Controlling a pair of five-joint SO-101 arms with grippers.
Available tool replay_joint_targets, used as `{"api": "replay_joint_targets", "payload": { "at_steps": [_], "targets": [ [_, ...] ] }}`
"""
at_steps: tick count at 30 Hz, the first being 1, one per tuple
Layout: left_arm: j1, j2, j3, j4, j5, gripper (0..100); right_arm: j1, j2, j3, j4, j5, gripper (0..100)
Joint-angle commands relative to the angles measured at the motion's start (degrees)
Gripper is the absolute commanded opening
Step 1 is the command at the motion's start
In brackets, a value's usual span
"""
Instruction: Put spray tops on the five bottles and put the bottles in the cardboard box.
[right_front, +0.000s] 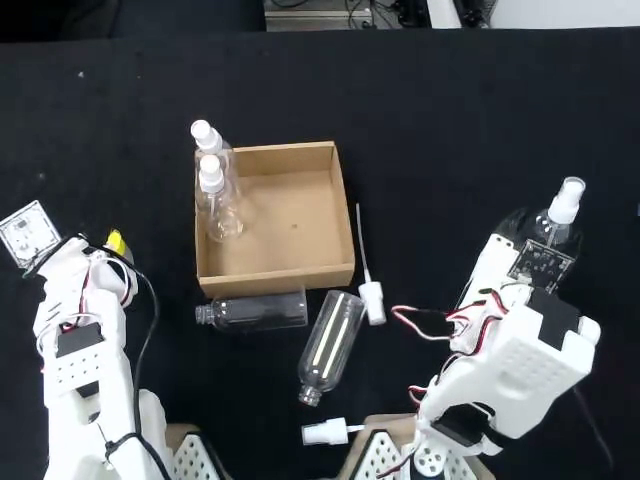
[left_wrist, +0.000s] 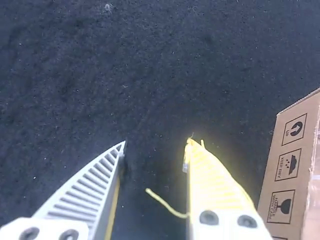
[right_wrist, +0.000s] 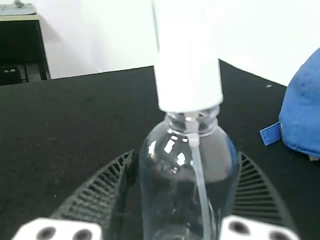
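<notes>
At the right of the table (right_front: 450, 120) we see the right arm folded low. The right gripper (right_wrist: 185, 157) straddles a clear bottle (right_wrist: 182, 175) at its shoulders, with one dark finger (right_wrist: 100, 192) on each side, not yet gripping it. A white spray top (right_wrist: 187, 55) sits on that bottle's neck, its tube hanging down inside.

The left arm stands at the table's left edge. We find the left gripper (left_wrist: 157, 145) hanging over bare black cloth, its fingers spread with nothing between them; the cardboard box (right_front: 275, 272) is near.

Two capped bottles (right_front: 212, 185) stand at the box's left wall. We think both are inside, though the farther one may be just outside the corner.

In front of the box two uncapped bottles lie on their sides: a dark one (right_front: 255, 310) just beside the front wall and a clear one (right_front: 330, 345) angled next to it. A loose spray top (right_front: 373, 298) lies by the box's front right corner, with its tube running along the right wall. Another loose top (right_front: 325, 432) lies near the arms' bases.
</notes>
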Motion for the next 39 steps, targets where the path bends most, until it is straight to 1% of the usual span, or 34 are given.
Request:
{"api": "replay_joint_targets", "payload": {
  "at_steps": [1, 8, 11, 16, 21, 25, 39],
  "targets": [
    [-0.13, -1.23, -0.57, -1.41, 0.26, 16, -0.79, -0.57, 0.31, -2.37, 0.53, 26.0],
    [-0.13, -1.23, -0.66, -1.41, 0.26, 16, 1.41, -8.13, 3.47, -1.76, 0.53, 25.9],
    [-0.13, -1.23, -0.66, -1.41, 0.26, 16, 1.67, -12.88, 5.32, 1.05, 0.53, 25.9],
    [-0.13, -1.23, -0.66, -1.41, 0.18, 16, 1.67, -21.05, 6.02, 9.41, 0.53, 25.9],
    [-0.13, -1.23, -0.66, -1.41, 0.18, 16, 1.76, -28.79, 5.41, 22.33, 0.53, 25.9],
    [-0.13, -1.23, -0.66, -1.41, 0.18, 16, 1.41, -31.34, 3.56, 30.07, 0.53, 25.9],
    [-0.13, -1.23, -0.57, -1.41, 0.18, 16, 1.67, -31.34, 1.54, 30.68, 0.53, 25.8]
  ]
}}
